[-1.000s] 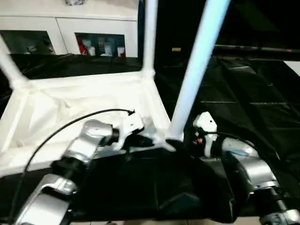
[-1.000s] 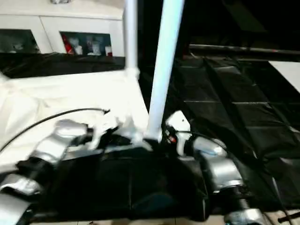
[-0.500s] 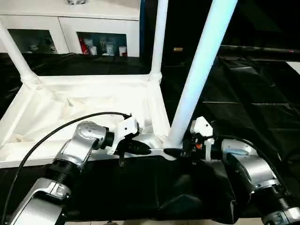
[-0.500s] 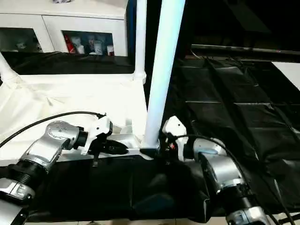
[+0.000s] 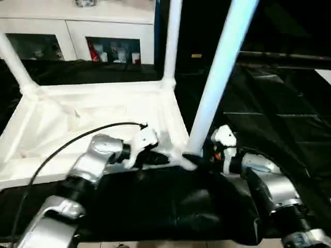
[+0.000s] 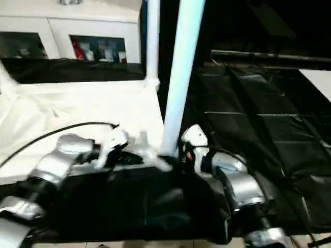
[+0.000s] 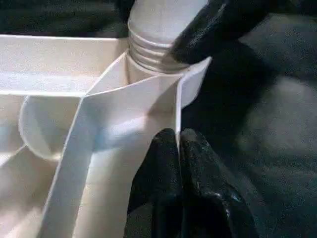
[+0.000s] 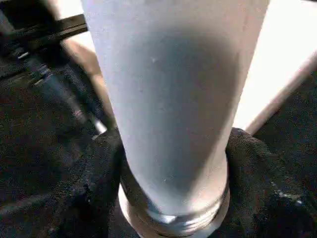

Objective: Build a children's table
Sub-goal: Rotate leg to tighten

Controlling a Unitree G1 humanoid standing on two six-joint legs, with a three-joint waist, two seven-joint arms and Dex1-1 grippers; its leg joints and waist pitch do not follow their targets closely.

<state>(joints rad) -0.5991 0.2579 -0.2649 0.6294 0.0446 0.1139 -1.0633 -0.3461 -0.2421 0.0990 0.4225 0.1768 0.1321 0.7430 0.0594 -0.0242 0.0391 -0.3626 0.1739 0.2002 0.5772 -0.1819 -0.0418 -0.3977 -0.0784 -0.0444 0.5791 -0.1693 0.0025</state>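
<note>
Children's table [image 5: 103, 111] upside down on the black-covered work table [image 5: 269, 103], left of centre; near leg [image 5: 217, 82] rising to the upper edge. Left gripper [image 7: 178, 148] clenched on the rim beside that corner socket; right gripper [image 8: 173, 163] clasping the leg's threaded base, seen in the wrist views; versus half a second ago, the right gripper's fingers narrower around the leg.

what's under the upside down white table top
A black cover on the work table lies under the table top, which rests with its rim up and legs pointing upward. Whether anything lies beneath the top cannot be seen; the plastic hides it.
</note>
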